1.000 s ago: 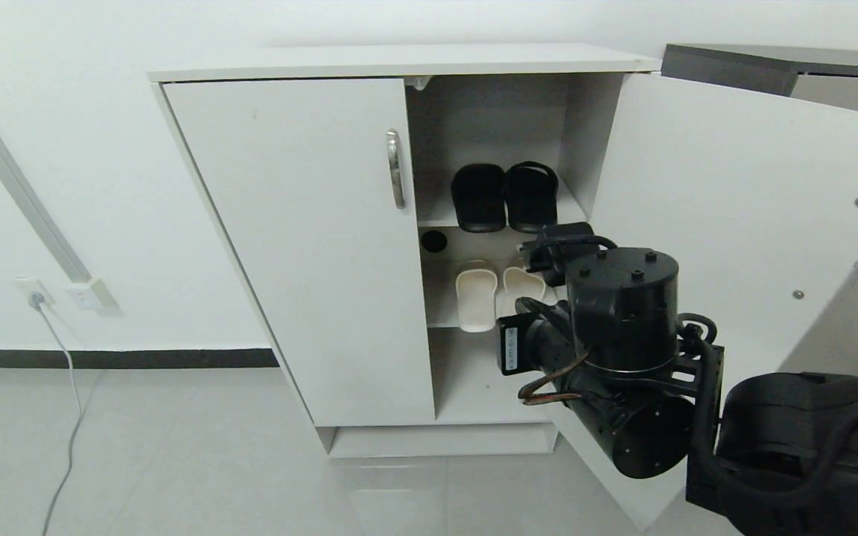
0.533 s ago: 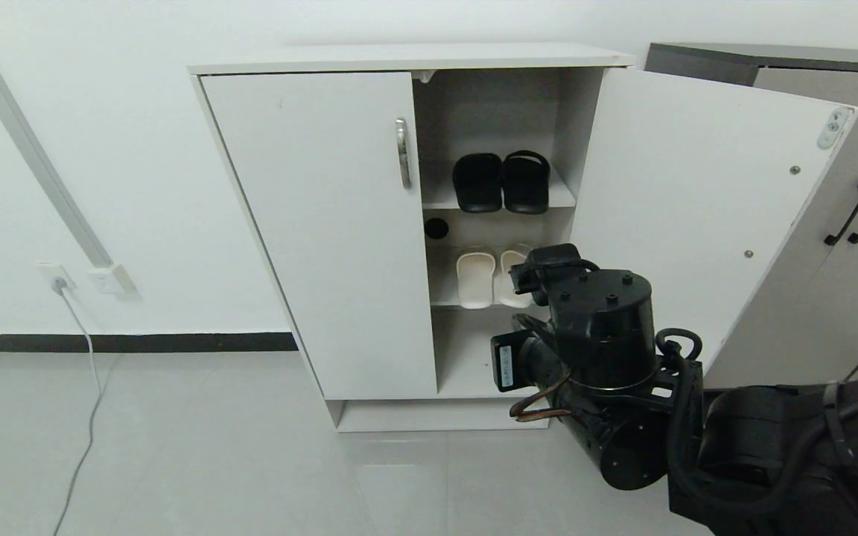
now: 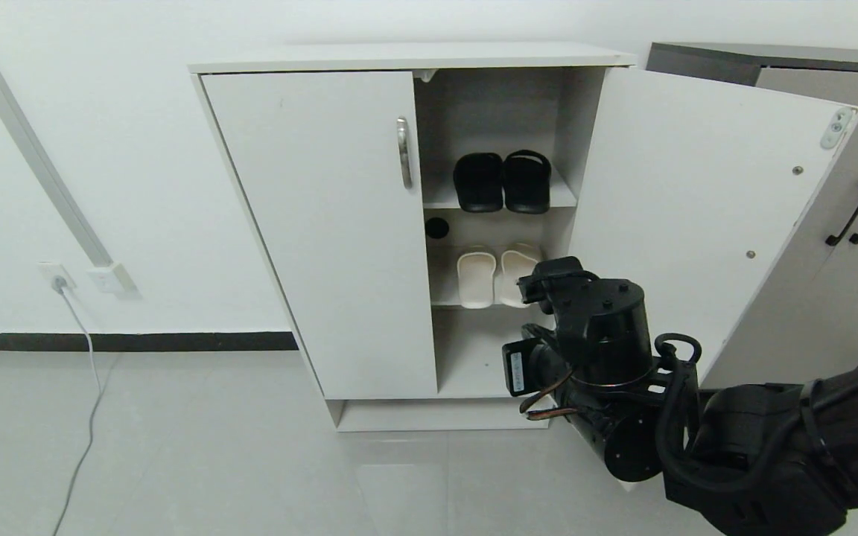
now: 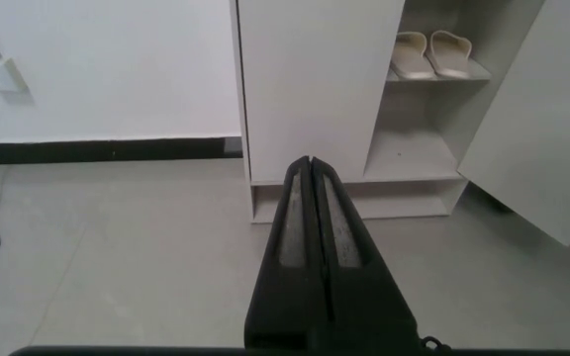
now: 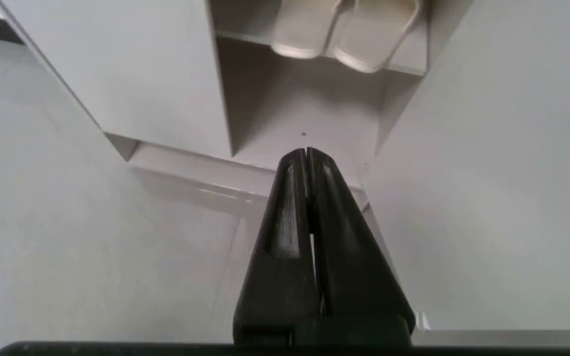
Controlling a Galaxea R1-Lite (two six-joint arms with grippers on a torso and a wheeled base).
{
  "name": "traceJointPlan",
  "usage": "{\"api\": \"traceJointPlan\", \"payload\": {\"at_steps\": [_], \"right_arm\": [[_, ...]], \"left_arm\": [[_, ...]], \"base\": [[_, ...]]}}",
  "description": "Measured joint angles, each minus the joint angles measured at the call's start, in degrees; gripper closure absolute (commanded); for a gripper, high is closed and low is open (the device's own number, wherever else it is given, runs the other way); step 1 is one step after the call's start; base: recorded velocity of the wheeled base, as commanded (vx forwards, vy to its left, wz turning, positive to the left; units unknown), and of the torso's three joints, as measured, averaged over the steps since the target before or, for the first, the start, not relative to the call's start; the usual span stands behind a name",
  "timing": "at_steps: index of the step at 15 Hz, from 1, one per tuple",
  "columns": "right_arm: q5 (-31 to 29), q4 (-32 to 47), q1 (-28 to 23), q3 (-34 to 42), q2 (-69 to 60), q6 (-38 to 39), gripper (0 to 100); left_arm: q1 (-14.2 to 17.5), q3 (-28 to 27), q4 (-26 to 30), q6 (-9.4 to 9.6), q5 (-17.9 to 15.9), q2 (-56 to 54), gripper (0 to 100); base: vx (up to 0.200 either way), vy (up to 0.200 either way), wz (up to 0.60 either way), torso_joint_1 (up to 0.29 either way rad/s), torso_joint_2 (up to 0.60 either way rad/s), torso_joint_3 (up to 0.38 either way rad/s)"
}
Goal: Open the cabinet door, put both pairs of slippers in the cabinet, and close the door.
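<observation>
Head view is showing black slippers [image 3: 502, 182] and white slippers [image 3: 496, 277] shelved; for closing, right tool [image 5: 308, 158], pressed together, is likely needing to push the open door [image 3: 697, 201] shut.

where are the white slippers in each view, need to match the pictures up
Head view: white slippers on the middle shelf, under the black slippers.
Left wrist view: white slippers on that same shelf, beyond the shut left tool.
Right wrist view: white slippers on the shelf, beyond the shut right tool.
Shared landmark: the closed left door beside them.
</observation>
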Motion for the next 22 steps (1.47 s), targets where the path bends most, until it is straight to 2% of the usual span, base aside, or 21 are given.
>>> {"api": "traceJointPlan", "payload": {"at_steps": [11,14,22], "right_arm": [[0.68,-0.48,-0.55,0.41,0.22,-0.20,100],[0.68,-0.48,-0.50,0.41,0.22,-0.27,100],[0.63,-0.55,-0.50,0.52,0.33,-0.30,100]], "left_arm": [[0.00,0.00,0.10,0.00,0.00,0.00,100],[-0.02,0.05,0.13,0.00,-0.02,0.00,100],[0.02,0.00,0.00,0.02,-0.06,0.00,100]], "base": [[0.000,0.000,0.00,0.000,-0.01,-0.014],[0.000,0.000,0.00,0.007,-0.21,-0.329],[0.000,0.000,0.00,0.079,-0.48,-0.365]]}}
